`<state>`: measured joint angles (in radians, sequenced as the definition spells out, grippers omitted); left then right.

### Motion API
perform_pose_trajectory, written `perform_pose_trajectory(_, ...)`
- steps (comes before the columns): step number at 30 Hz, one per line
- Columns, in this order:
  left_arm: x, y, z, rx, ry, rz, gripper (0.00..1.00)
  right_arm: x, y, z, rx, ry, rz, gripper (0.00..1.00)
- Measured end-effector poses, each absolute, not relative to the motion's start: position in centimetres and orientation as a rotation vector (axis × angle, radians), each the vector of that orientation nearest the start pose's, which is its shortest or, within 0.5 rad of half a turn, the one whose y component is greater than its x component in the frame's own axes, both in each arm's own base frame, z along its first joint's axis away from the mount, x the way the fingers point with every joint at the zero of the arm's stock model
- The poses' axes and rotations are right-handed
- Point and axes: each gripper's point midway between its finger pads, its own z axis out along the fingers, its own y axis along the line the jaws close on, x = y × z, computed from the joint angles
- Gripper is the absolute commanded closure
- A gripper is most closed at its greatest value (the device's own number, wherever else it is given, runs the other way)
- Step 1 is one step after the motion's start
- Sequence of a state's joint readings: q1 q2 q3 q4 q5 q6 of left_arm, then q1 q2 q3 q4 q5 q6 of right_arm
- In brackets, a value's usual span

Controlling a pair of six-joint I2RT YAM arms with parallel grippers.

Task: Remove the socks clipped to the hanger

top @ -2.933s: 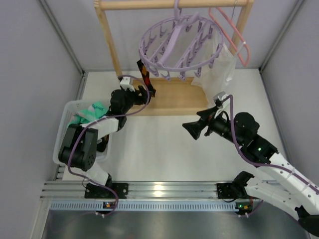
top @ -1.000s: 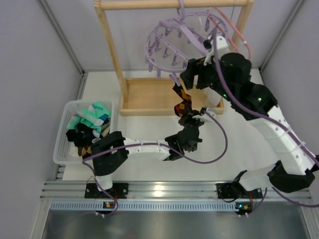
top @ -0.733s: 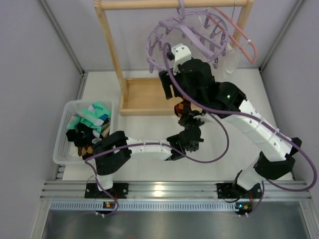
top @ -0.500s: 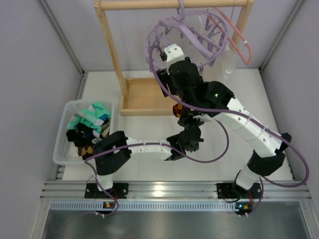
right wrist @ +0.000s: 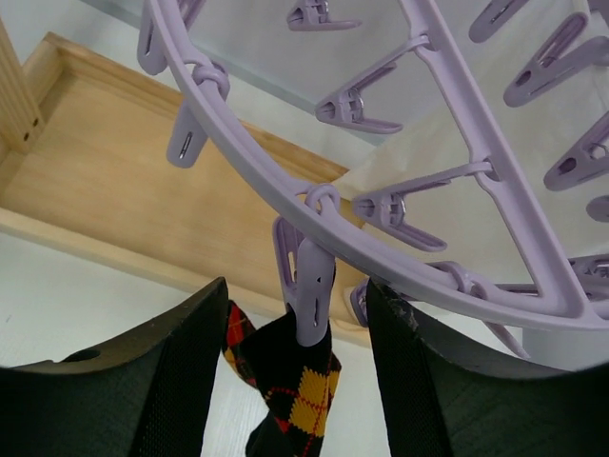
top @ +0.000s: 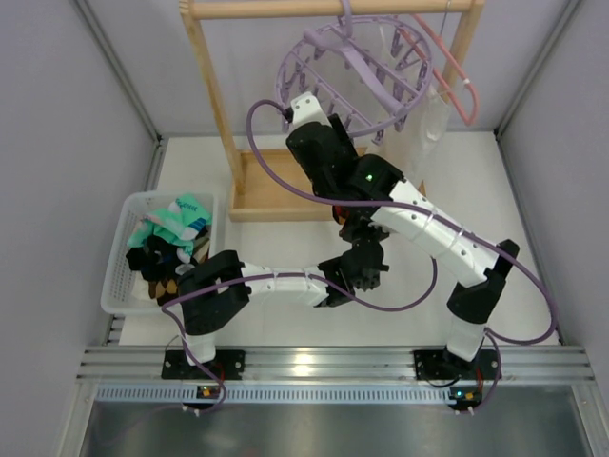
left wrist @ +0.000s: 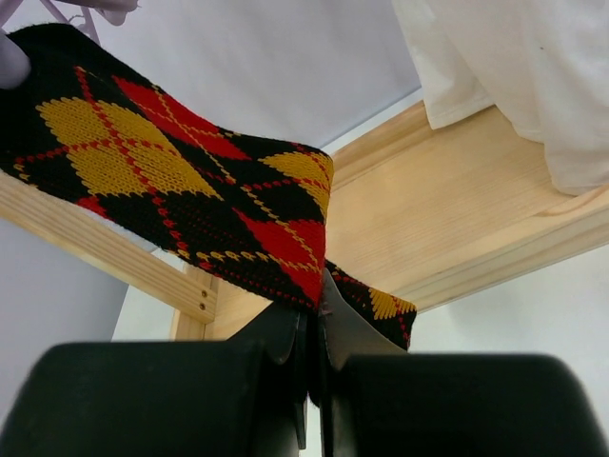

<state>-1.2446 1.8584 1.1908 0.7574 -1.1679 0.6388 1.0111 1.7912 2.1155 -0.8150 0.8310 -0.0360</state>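
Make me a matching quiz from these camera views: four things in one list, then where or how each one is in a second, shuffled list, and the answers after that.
Things
1. argyle sock
2. left gripper
3. right gripper
4. white basket

States
A. open, jaws either side of a lavender clip
B. far left in the top view, holding a pile of socks
C. shut on patterned fabric
D. clipped to the ring hanger

Pairs: 1-D, 2-C, 3-A, 4-B
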Motion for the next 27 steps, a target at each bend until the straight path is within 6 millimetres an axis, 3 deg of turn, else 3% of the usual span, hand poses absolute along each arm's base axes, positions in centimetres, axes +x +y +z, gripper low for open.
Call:
perform_pose_trajectory(8, 30.5, -37.0, 24.0, 0.488, 1.468, 0.373, 1.0, 35.6, 29.9, 37.4, -0.438, 1.797, -0.337, 0.46)
perform_pose_trajectory(12, 30.7, -37.0, 23.9, 0.476, 1.471, 0.36, 1.0, 35.2, 30.6, 37.4, -0.429, 1.773, -0.333, 0.46)
perform_pose_trajectory(15, 31.3, -36.0, 23.2, 0.439, 1.489, 0.349, 1.0, 34.3, 31.1, 37.9, -0.439, 1.764, -0.291, 0.44)
perform_pose_trajectory(20, 33.3, -30.7, 22.2, 0.339, 1.536, 0.383, 1.0, 32.6, 31.5, 39.9, -0.442, 1.75, -0.133, 0.38)
perform_pose_trajectory(27, 35.7, -20.6, 24.0, 0.085, 1.579, 0.462, 1.0, 30.4, 31.9, 42.7, -0.454, 1.729, 0.107, 0.32)
